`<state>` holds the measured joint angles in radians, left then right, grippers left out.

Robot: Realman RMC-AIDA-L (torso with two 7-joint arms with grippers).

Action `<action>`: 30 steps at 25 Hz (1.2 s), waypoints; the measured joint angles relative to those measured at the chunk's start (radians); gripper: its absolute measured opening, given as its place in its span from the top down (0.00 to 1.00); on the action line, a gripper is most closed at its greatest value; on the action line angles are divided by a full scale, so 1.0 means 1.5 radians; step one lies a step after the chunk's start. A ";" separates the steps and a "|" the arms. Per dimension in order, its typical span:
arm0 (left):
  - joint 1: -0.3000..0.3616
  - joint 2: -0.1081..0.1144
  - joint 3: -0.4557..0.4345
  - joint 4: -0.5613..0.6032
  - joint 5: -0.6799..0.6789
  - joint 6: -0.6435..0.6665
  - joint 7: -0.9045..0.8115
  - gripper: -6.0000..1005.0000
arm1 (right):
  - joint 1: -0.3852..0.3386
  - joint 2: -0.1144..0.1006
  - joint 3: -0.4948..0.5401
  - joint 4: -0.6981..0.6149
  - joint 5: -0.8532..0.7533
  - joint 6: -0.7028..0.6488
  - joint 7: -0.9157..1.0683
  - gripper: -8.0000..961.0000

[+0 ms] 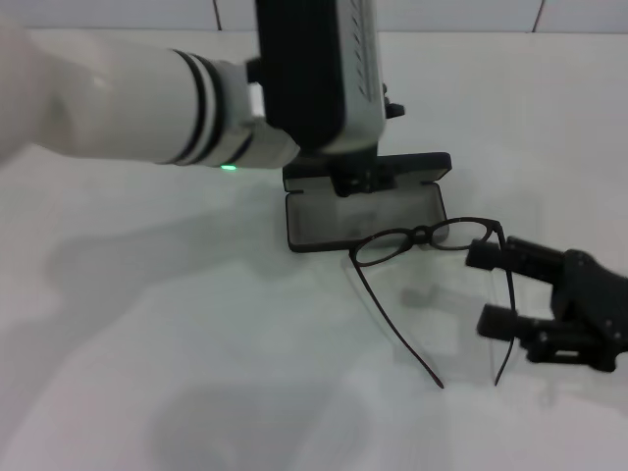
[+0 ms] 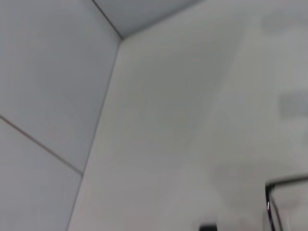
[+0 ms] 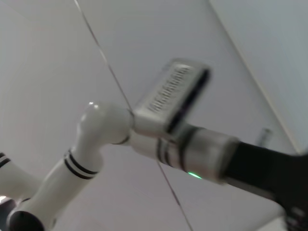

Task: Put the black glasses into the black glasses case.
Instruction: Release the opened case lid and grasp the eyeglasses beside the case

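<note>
The black glasses case [image 1: 365, 218] lies open mid-table, grey lining up and lid raised at the back. My left gripper [image 1: 356, 180] reaches in from the left and hovers well above the case's lid, mostly hidden under its own wrist housing. The black glasses [image 1: 424, 236] rest just in front of the case's right end, lenses toward the case and both temple arms stretched toward me. A corner of the black glasses [image 2: 271, 204] also shows in the left wrist view. My right gripper [image 1: 479, 289] is open high above the glasses' right temple, one finger [image 1: 488, 256] near the hinge, the other [image 1: 498, 322] farther along.
The white table [image 1: 196, 343] runs to a tiled wall [image 1: 442, 15] behind the case. The left forearm [image 1: 128, 103] spans the upper left. The left arm [image 3: 173, 130] fills the right wrist view.
</note>
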<state>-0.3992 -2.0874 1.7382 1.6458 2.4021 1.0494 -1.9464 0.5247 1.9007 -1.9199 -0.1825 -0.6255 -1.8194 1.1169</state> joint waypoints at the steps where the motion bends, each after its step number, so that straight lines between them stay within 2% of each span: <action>1: 0.007 0.000 -0.014 0.012 -0.025 0.008 0.002 0.46 | 0.002 -0.007 0.002 0.000 0.001 0.001 0.005 0.11; 6: 0.070 0.000 -0.095 0.081 -0.177 0.026 0.038 0.46 | 0.036 -0.055 0.011 -0.001 -0.025 0.027 0.032 0.11; 7: 0.079 0.000 -0.119 0.086 -0.220 0.035 0.050 0.46 | 0.048 -0.065 0.011 -0.003 -0.039 0.037 0.047 0.11; 8: 0.093 0.000 -0.163 0.090 -0.300 0.058 0.071 0.46 | 0.062 -0.076 0.011 -0.004 -0.055 0.047 0.063 0.11; 10: 0.101 0.000 -0.207 0.082 -0.375 0.088 0.088 0.47 | 0.094 -0.093 0.011 -0.007 -0.083 0.065 0.093 0.11; 15: 0.111 0.000 -0.350 -0.008 -0.565 0.245 0.153 0.53 | 0.174 -0.114 0.012 -0.011 -0.134 0.101 0.144 0.12; 19: 0.116 -0.001 -0.394 -0.112 -0.636 0.341 0.214 0.58 | 0.253 -0.131 0.012 -0.048 -0.246 0.176 0.259 0.19; 22: 0.117 -0.001 -0.404 -0.190 -0.666 0.382 0.258 0.63 | 0.290 -0.130 0.023 -0.085 -0.353 0.234 0.329 0.21; 24: 0.118 -0.001 -0.405 -0.233 -0.679 0.402 0.285 0.69 | 0.314 -0.121 0.044 -0.109 -0.438 0.268 0.371 0.21; 26: 0.118 -0.001 -0.405 -0.233 -0.679 0.402 0.285 0.76 | 0.339 -0.108 0.071 -0.116 -0.528 0.290 0.404 0.21; 27: 0.118 -0.001 -0.406 -0.276 -0.683 0.419 0.311 0.79 | 0.349 -0.100 0.083 -0.117 -0.563 0.296 0.415 0.22; 28: 0.120 0.000 -0.406 -0.299 -0.684 0.431 0.326 0.83 | 0.364 -0.090 0.099 -0.118 -0.609 0.304 0.430 0.23; 30: 0.125 0.000 -0.406 -0.321 -0.684 0.443 0.340 0.83 | 0.393 -0.066 0.129 -0.126 -0.703 0.317 0.460 0.25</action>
<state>-0.2113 -2.0873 1.1287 1.1644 1.3759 1.7138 -1.4361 1.1143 1.8019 -1.7257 -0.3713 -1.6806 -1.3435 1.8069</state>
